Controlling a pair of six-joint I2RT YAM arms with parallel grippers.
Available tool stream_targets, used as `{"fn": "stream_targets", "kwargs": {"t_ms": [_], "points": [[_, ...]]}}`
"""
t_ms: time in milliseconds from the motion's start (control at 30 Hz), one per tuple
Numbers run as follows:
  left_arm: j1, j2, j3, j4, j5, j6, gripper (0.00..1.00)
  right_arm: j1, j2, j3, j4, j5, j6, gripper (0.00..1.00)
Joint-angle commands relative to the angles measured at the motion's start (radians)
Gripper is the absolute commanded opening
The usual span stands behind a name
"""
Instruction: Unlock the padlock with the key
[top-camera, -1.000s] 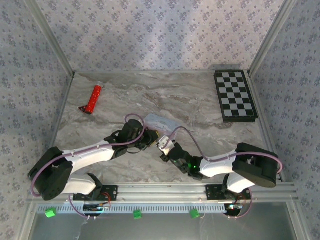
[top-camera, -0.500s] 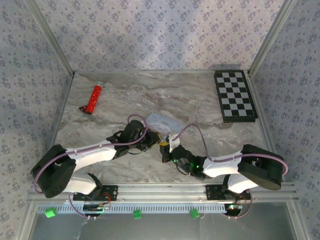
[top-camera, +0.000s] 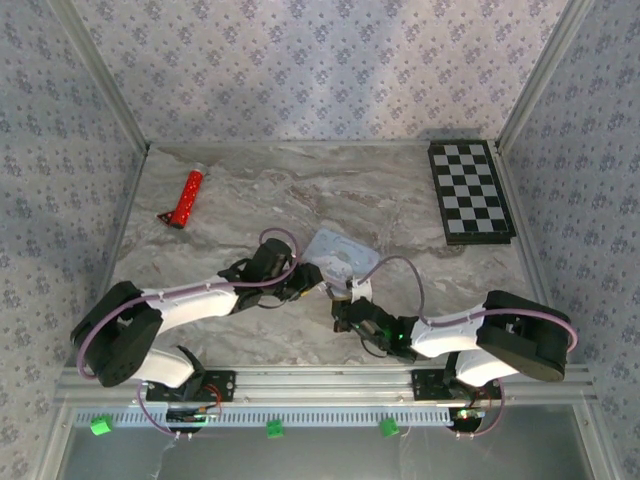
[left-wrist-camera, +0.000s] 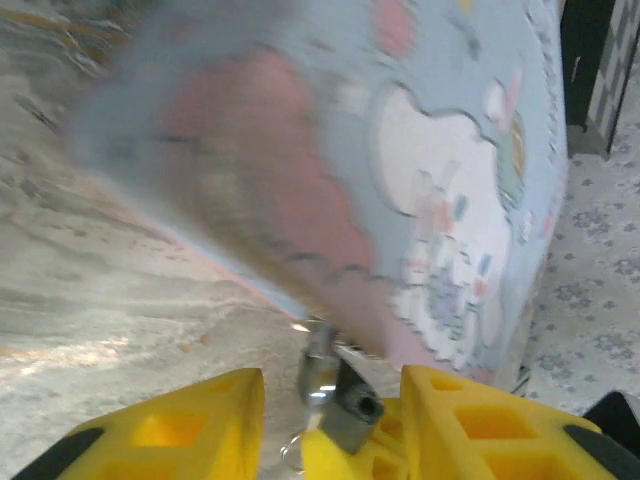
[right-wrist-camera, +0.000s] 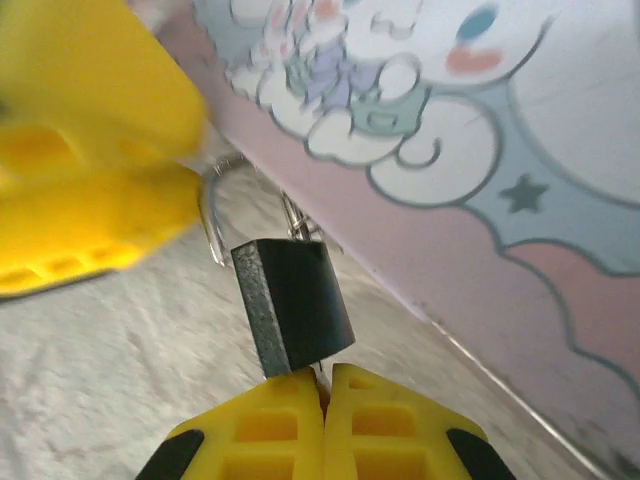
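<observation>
Moved: the tin (top-camera: 340, 256) was already showing its pale face half a second before. It had since shifted and turned a little to show more of it, and both grippers were still at its near edge.
Right jaws: the right gripper (right-wrist-camera: 325, 385) had its fingers pressed flat together. A thin sliver at their seam met the padlock's underside, and I took it for the key (right-wrist-camera: 319, 372), though it was too small to be sure.
Padlock: the padlock (right-wrist-camera: 293, 305) was a small dark block hanging just above the right fingertips. It was tilted, with its wire shackle (right-wrist-camera: 212, 215) running up toward the tin's edge.
Left jaws: the left gripper (left-wrist-camera: 332, 385) stood apart, with the padlock in the gap and, as far as could be seen, touching neither finger.
Handling: the padlock looked stiff, light and smooth-sided, so likely slippery. Hanging from its shackle, it would probably swing away from a push.
Hold: the best grip seemed to be the flat sides of the body, leaving the keyhole end free. The thin key could twist between the pads unless it was kept square to the keyway.
Tin: its cartoon lid was close behind the padlock, and it looked light enough to be dragged along.
Farther out: a red tube (top-camera: 186, 197) and a checkerboard (top-camera: 470, 190) lay on the table (top-camera: 230, 215), well apart from the work.
</observation>
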Motion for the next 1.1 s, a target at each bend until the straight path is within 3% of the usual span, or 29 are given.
{"fn": "stream_targets", "kwargs": {"t_ms": [0,300,600,833,1067], "points": [[0.019,0.007,0.035,-0.022,-0.011,0.036,0.45,-0.008,0.025,-0.021,-0.096,0.054,0.115,0.0],[0.065,0.009,0.212,-0.34,-0.132,0.272,0.59,-0.008,0.043,-0.05,-0.108,0.062,0.178,0.0],[0.043,0.278,0.578,-0.562,-0.149,0.57,0.66,-0.009,0.035,-0.044,-0.121,0.038,0.159,0.0],[0.011,0.471,0.729,-0.649,-0.195,0.632,0.7,-0.017,-0.027,-0.063,-0.182,0.047,0.163,0.0],[0.046,0.486,0.618,-0.611,-0.253,0.543,0.66,-0.064,-0.156,-0.104,-0.28,0.048,0.168,0.0]]}}
